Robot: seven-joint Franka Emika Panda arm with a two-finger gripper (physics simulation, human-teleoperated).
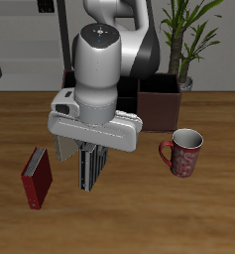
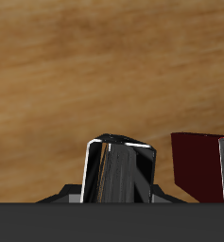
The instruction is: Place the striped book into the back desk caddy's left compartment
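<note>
My gripper (image 1: pixel 89 149) is shut on the striped book (image 1: pixel 90 169), which hangs on end below the hand, over the table's middle. In the wrist view the book's black-and-white end (image 2: pixel 120 170) sits close between the jaws. The back desk caddy (image 1: pixel 159 107) is a dark maroon box with a black inside at the table's back, behind the arm. Only one end section of it shows in full; the arm hides part of the others. I can see only part of its left compartment.
A dark red book (image 1: pixel 37 179) stands on the table beside the gripper, nearer the front edge; it also shows in the wrist view (image 2: pixel 200 167). A red patterned mug (image 1: pixel 183 152) stands on the other side. A potted plant (image 1: pixel 188 40) stands behind the caddy.
</note>
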